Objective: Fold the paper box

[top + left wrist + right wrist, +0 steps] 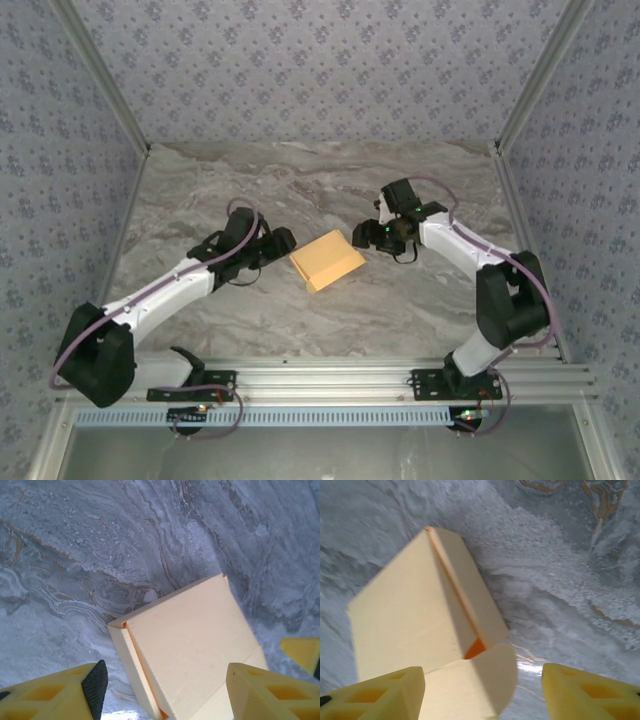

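Observation:
The paper box (327,260) is a pale yellow-orange flat folded box lying on the marble table (330,180) between my two arms. My left gripper (283,241) stands just left of it. In the left wrist view the box (190,640) lies ahead of and between the open gripper (167,695), whose yellow fingers (60,695) are spread wide and do not press on it. My right gripper (363,236) is just right of the box. In the right wrist view it (482,695) is open. A rounded flap (487,680) of the box (410,615) sticks out between its fingers.
Patterned walls with aluminium posts (100,80) close in the table on three sides. An aluminium rail (330,380) runs along the near edge, where the arm bases sit. A finger of the right gripper (302,652) shows at the right of the left wrist view.

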